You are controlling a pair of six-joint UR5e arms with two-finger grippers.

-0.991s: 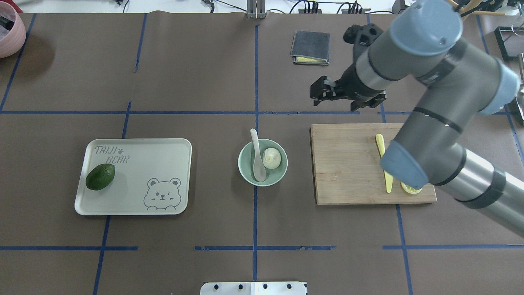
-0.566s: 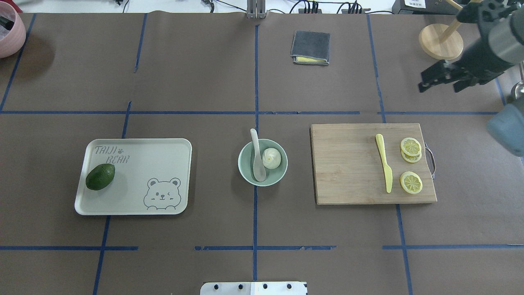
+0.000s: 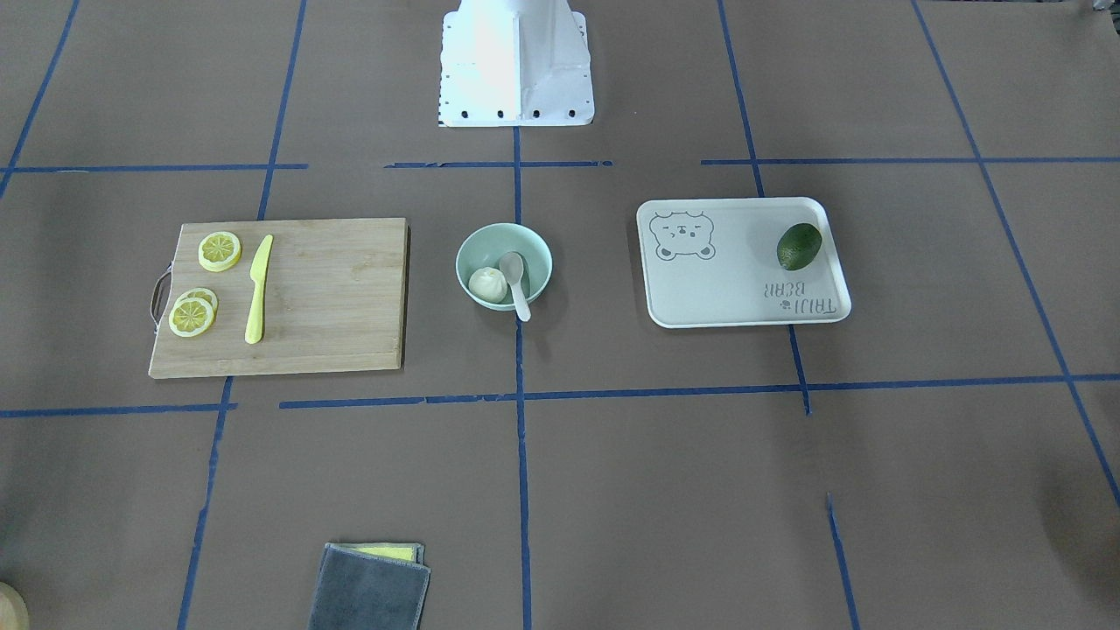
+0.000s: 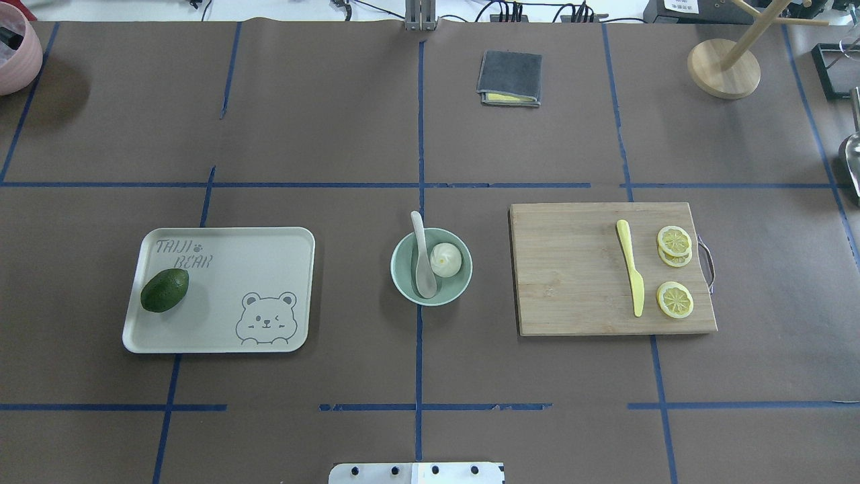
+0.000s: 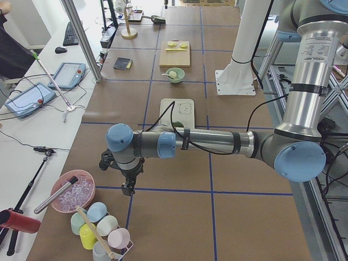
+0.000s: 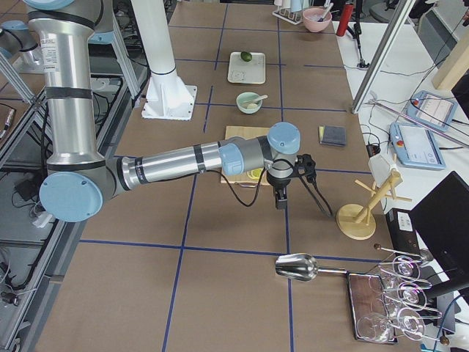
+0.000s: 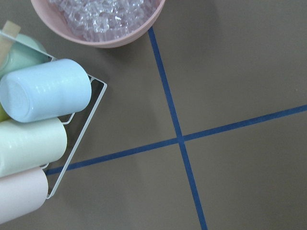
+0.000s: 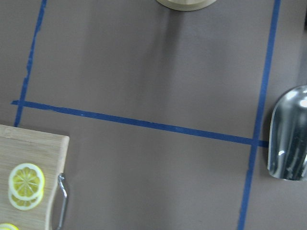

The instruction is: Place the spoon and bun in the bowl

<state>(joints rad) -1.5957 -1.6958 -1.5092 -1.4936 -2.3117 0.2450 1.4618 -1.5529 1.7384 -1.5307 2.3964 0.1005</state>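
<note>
The pale mint-green bowl (image 4: 400,281) stands at the table's middle. The off-white spoon (image 4: 422,259) lies in its left half, with the handle sticking out over the far rim. The white bun (image 4: 445,259) sits in its right half, beside the spoon. The front-facing view also shows the bowl (image 3: 503,240), bun (image 3: 487,284) and spoon (image 3: 516,280). Neither gripper shows in the overhead or front views. My left gripper (image 5: 128,188) hangs over the table's left end and my right gripper (image 6: 279,199) over the right end. They are both open.
A tray (image 4: 269,249) with an avocado (image 4: 164,290) lies left of the bowl. A cutting board (image 4: 571,269) with a yellow knife (image 4: 630,275) and lemon slices (image 4: 674,298) lies right. A grey cloth (image 4: 509,77), a wooden stand (image 4: 723,67), a metal scoop (image 8: 289,134), a pink ice bowl (image 7: 100,19) and racked cups (image 7: 45,91) stand at the edges.
My right arm has swung away from above the cutting board to the right and out of the overhead view. The spoon and bun have not moved in the bowl.
</note>
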